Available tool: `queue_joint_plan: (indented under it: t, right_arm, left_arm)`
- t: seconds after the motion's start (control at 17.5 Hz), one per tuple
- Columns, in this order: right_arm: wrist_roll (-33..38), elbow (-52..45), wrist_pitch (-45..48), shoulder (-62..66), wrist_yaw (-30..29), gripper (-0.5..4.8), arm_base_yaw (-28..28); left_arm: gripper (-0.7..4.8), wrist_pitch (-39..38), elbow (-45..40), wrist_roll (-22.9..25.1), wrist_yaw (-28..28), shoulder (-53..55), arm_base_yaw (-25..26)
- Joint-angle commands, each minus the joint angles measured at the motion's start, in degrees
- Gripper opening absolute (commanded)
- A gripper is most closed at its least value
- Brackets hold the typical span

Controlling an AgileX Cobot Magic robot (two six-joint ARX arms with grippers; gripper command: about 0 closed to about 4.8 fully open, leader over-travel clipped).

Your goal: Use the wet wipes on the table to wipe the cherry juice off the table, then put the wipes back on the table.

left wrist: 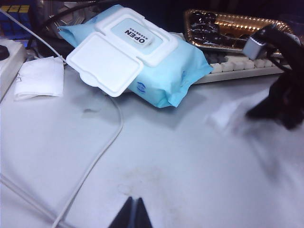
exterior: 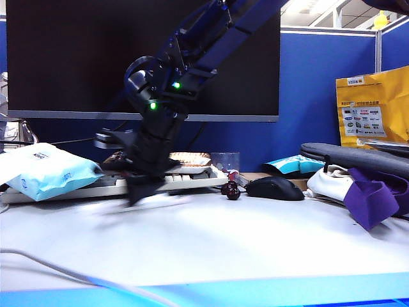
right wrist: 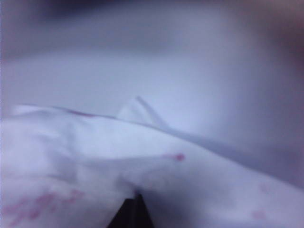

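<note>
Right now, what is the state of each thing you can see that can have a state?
right gripper: shut on the wet wipe, low over the table, blurred.
left gripper: shut, holds nothing, above the table.
wet wipe: crumpled, with pink stains.
wipes packet: lid flipped open.
table: no juice spots that I can tell here.

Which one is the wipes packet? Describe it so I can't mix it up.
Start at the big dark monitor, then drop to the keyboard below it. At the keyboard's left end lies the wipes packet: puffy, light blue, with a white flip lid standing open, unlike the flat white tissue beside it.
</note>
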Motion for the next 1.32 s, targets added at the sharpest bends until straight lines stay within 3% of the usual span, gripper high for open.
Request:
queue_joint_plan:
  t: [0.06,0.11,0.29,0.34,0.46,0.74,0.91,0.97,1.09,1.2,1.32]
  right_arm:
    - [-0.2,0.0,1.2,0.6,4.3,-0.01,-1.6]
    - [-0.3,0.0,0.9,0.5,1.0,-0.01,-1.7]
    - [-1.5,0.0,-2.6,0.6,-25.8,-0.01,-0.3]
    - [-2.2,0.0,-3.9,0.5,-27.8,-0.01,0.6]
    - [-2.9,0.0,-5.7,0.6,-22.8,-0.01,1.8]
    - [1.8,0.0,-7.9,1.3,8.7,-0.01,-1.7]
    - [4.3,0.0,-7.8,1.5,7.6,-0.01,-5.9]
    - [4.2,0.3,-7.9,1.5,4.0,-0.01,-6.7]
    - [3.9,1.2,-7.6,1.5,-13.9,-0.01,-6.4]
    - [2.8,1.4,-7.0,1.5,-26.8,-0.01,-4.4]
    - [1.0,1.7,-7.4,1.5,-32.1,-0.01,-0.9]
  left_arm:
    - [-0.04,-0.6,-0.3,0.0,0.2,-0.2,0.0]
    - [-0.04,-0.6,-0.3,0.0,0.2,-0.2,0.0]
    - [-0.04,-0.6,-0.3,0.0,0.2,-0.2,0.0]
    - [-0.04,-0.6,-0.3,0.0,0.2,-0.2,0.0]
    - [-0.04,-0.6,-0.3,0.0,0.2,-0.2,0.0]
    - [-0.04,-0.6,-0.3,0.0,0.2,-0.2,0.0]
    - [-0.04,-0.6,-0.3,0.0,0.2,-0.2,0.0]
    - [-0.04,-0.6,-0.3,0.0,0.2,-0.2,0.0]
    - [-0.04,-0.6,-0.3,0.0,0.2,-0.2,0.0]
    - [-0.04,-0.6,-0.3,0.0,0.2,-0.2,0.0]
    - [-0.04,-0.6,-0.3,0.0,0.2,-0.2,0.0]
